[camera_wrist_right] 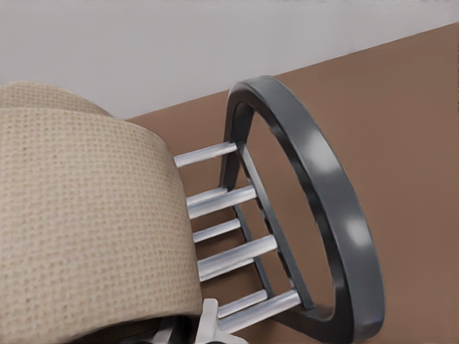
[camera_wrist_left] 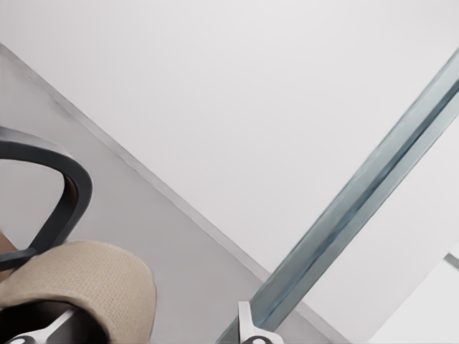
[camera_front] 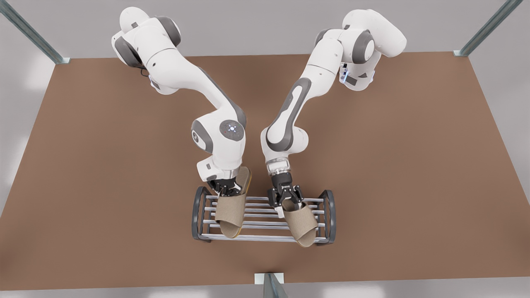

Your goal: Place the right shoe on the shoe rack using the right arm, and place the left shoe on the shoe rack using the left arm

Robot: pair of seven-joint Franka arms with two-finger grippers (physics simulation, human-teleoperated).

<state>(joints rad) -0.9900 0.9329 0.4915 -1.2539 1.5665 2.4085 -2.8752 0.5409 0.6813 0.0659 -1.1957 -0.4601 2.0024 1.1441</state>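
Note:
The shoe rack (camera_front: 256, 238) stands near the table's front edge, with dark arched ends and pale bars. At the front view's left, my right gripper (camera_front: 225, 189) is shut on the right shoe (camera_front: 230, 211), a beige slipper. It is tilted over the rack with its heel raised and its toe near the front bar. The right wrist view shows this shoe (camera_wrist_right: 86, 215) beside the rack's arch (camera_wrist_right: 323, 186). At the front view's right, my left gripper (camera_front: 285, 198) is open at the left shoe (camera_front: 300, 223), which lies slanted on the bars. In the left wrist view, that shoe (camera_wrist_left: 86, 279) sits close to the other arch (camera_wrist_left: 72, 193).
The brown table (camera_front: 414, 165) stretches wide on both sides of the rack. A metal post (camera_front: 269, 285) with a white bracket rises at the middle of the front edge, close to the rack, and the post (camera_wrist_left: 358, 215) also appears in the left wrist view. More posts stand at the far corners.

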